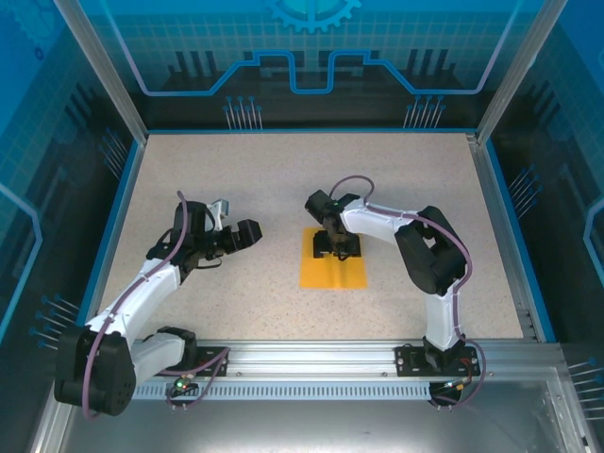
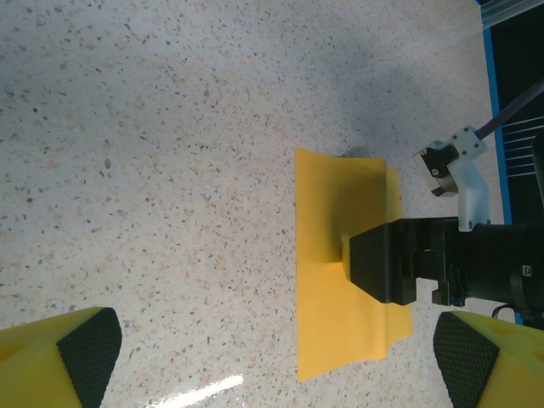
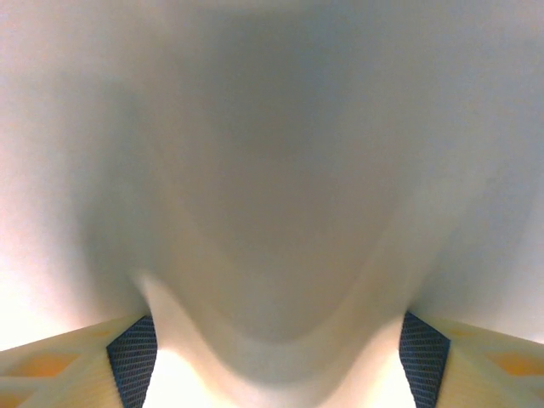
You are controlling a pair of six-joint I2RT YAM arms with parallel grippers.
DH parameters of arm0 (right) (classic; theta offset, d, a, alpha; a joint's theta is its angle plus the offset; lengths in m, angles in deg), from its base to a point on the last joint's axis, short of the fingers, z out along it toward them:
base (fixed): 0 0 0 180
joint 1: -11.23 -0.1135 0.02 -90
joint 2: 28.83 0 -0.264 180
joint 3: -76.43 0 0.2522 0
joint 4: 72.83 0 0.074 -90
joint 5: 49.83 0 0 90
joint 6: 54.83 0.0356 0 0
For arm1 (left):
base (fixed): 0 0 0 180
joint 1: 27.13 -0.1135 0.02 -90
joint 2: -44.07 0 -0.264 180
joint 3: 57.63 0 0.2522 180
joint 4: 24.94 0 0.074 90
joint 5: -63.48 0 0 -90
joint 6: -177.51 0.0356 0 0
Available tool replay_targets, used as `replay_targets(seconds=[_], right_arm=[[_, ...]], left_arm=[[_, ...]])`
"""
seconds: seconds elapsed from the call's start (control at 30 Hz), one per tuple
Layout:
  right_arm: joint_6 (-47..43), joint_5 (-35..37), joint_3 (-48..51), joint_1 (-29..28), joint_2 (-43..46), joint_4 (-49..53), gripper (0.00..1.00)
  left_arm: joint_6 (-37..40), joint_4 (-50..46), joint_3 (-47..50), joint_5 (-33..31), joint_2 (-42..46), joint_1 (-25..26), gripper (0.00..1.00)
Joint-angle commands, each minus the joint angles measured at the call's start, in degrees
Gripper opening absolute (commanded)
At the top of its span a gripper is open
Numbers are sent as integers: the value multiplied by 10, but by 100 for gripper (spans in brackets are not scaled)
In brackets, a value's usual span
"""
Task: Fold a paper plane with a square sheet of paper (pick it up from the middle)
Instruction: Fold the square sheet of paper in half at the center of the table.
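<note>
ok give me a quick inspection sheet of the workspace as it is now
surface: speckled table, no spills seen
job's things: orange-yellow paper sheet lying mid-table, a crease across its middle
clutter: nothing seen
grippers: right gripper down on the sheet's middle, jaws apart; left gripper open, beside the sheet, not touching it
cables: purple cables run along both arms
surroundings: aluminium frame with blue-lit panels
</note>
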Motion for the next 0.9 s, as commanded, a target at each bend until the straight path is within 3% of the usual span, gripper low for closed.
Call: replay_targets(seconds=[0.0,0.3,0.57,0.7,0.87], right_arm=[[-3,-7,2,-3,-10,12,70],[-16,-2,-2,-1,35,24,35],[-22,-38,6,3,104,6,26],[-18,-135,25,13,144,-57,26],[43,-325,91,41,186,-250,32]], left_arm=[[13,-9,-21,13,-5,5,99],[13,-10,-21,13,-6,5,98],[11,-13,-23,12,-3,5,99],[9,-13,-24,13,-3,4,98],[4,-13,-29,20,-3,5,99]])
